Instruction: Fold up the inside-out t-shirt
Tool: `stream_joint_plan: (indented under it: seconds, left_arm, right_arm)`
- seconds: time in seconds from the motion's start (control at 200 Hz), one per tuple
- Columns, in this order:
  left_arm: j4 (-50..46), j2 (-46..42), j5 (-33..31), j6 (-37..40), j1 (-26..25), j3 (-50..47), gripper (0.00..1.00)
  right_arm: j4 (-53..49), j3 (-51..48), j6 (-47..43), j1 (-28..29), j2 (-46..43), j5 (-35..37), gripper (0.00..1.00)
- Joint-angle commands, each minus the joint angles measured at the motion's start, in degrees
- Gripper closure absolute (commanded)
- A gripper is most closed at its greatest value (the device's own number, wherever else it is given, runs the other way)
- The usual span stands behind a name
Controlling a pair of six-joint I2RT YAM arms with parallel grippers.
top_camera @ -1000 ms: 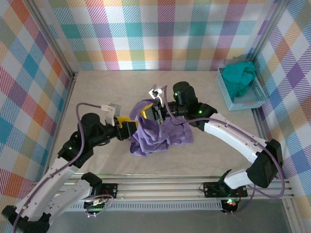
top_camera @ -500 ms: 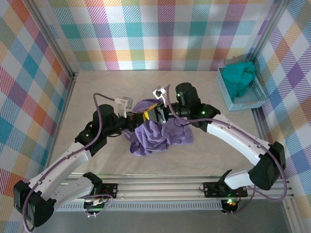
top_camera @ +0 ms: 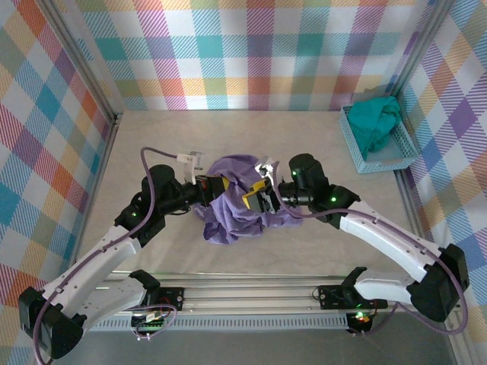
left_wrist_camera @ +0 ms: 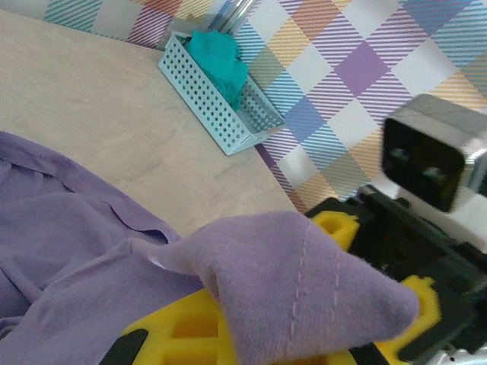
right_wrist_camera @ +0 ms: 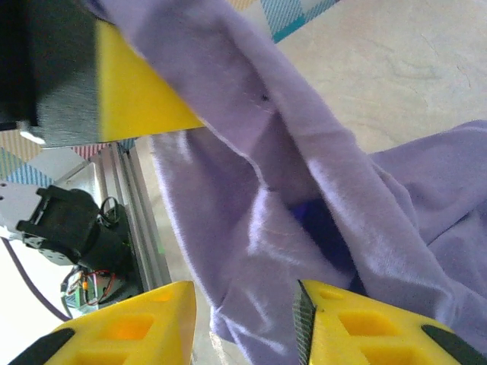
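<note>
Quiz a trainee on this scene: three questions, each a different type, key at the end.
1. True or false: the teal garment lies in the basket.
2. The right pincer is: A) shut on the basket; B) open, with t-shirt cloth between its fingers; C) shut on nothing.
3. In the top view, which part of the table holds the basket?
Key: 1 true; 2 B; 3 the far right corner.
</note>
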Motion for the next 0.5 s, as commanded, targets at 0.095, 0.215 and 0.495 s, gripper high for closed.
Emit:
stream_joint_plan:
  seconds: [0.095,0.215,0.495]
  left_arm:
    - [1.49,-1.55,1.19,0.3,0.45,-0.67,1.0]
    - [0.76,-1.83,-0.02,0.63,0.45,-0.46,1.0]
    - [-1.39,-2.13,-11.98,-3.19,0.91,0.27,1.0]
  right_arm:
    - [3.92,4.79,-2.02,0.66,5.75,-1.42,0.62]
    - [3.26,5.92,-2.4,0.72,7.04,-2.65,0.84]
    - [-1.07,-0.96,-5.64,0.72,-3.47,-2.29,1.0]
